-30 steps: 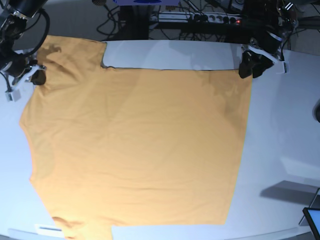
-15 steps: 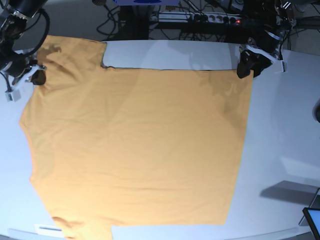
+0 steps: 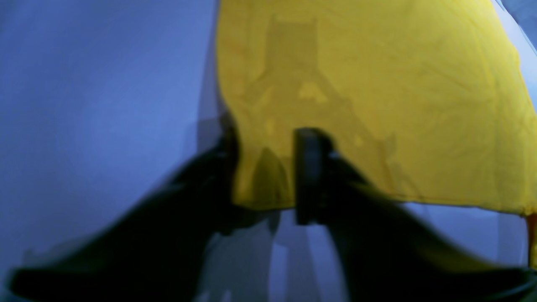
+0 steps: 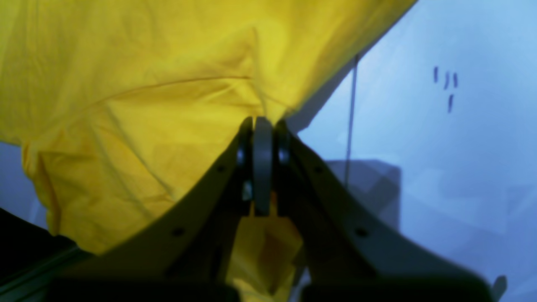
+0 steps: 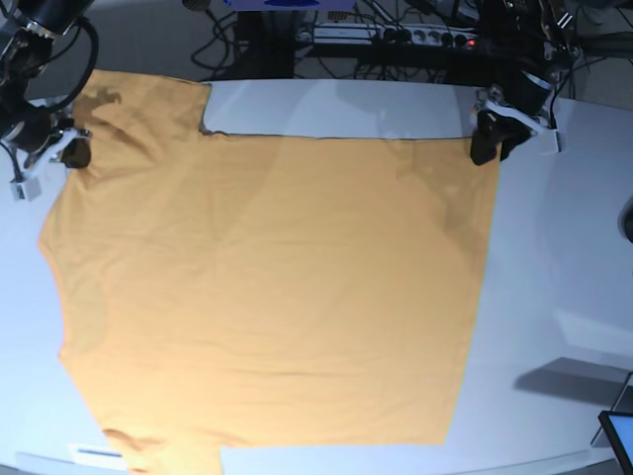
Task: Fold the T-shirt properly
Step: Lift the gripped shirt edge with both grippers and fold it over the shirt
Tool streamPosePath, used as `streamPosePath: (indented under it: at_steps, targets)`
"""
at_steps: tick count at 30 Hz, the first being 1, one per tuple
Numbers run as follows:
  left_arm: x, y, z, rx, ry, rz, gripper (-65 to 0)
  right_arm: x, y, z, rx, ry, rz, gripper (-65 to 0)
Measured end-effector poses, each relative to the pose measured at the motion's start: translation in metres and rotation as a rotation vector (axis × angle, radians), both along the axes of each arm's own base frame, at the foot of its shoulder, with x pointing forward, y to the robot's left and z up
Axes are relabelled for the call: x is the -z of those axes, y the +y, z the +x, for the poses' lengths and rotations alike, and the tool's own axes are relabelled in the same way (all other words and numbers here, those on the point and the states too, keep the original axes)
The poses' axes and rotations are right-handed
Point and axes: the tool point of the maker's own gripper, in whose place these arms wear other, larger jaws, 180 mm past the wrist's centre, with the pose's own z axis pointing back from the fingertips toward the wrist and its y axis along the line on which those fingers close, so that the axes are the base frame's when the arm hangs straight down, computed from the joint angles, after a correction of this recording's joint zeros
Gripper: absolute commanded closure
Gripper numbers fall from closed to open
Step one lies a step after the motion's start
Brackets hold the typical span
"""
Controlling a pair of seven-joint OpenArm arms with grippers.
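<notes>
Two tools at far corners of T-shirt (image 5: 267, 297), which lies spread flat on white bench (image 5: 564, 257), reaching from both tools toward near bench edge. Long axis runs from left tool (image 3: 264, 176) across to right tool (image 4: 262, 167); hem edge by left tool, sleeve by right. Left tool: jaws parted, straddling hem corner, cloth between fingers (image 3: 308, 172), blurred, so grip cannot be told. Right tool: jaws pressed closed on bunched sleeve fabric, cloth lifted into ridge just ahead of it.

No text, label or number can be read anywhere
</notes>
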Motion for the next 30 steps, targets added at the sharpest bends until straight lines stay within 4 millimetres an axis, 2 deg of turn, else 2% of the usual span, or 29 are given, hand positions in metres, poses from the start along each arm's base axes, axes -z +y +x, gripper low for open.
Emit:
streamPosePath:
  at_steps: [1, 4, 7, 10, 20, 30]
  targets:
    - [0.002, -0.005, 0.001, 0.016, 0.004, -0.005, -9.7, 0.0, 0.0, 0.0, 0.0, 0.0, 0.0, -0.3]
    - [0.004, -0.019, 0.007, 0.05, 0.002, -0.025, -9.2, 0.0, 0.0, 0.0, 0.0, 0.0, 0.0, -0.3]
    - [0.004, -0.023, 0.007, 0.058, 0.0, -0.032, -6.0, 0.0, 0.0, 0.0, 0.0, 0.0, 0.0, -0.3]
    - [0.004, -0.024, 0.007, 0.058, 0.003, -0.031, 0.0, 0.0, 0.0, 0.0, 0.0, 0.0, 0.0, -0.3]
    - [0.005, -0.022, 0.001, 0.055, 0.012, -0.028, 0.0, 0.0, 0.0, 0.0, 0.0, 0.0, 0.0, -0.3]
    - [0.003, -0.024, -0.011, 0.07, 0.022, -0.019, 0.0, 0.001, -0.004, -0.01, 0.012, -0.016, -0.005, -0.3]
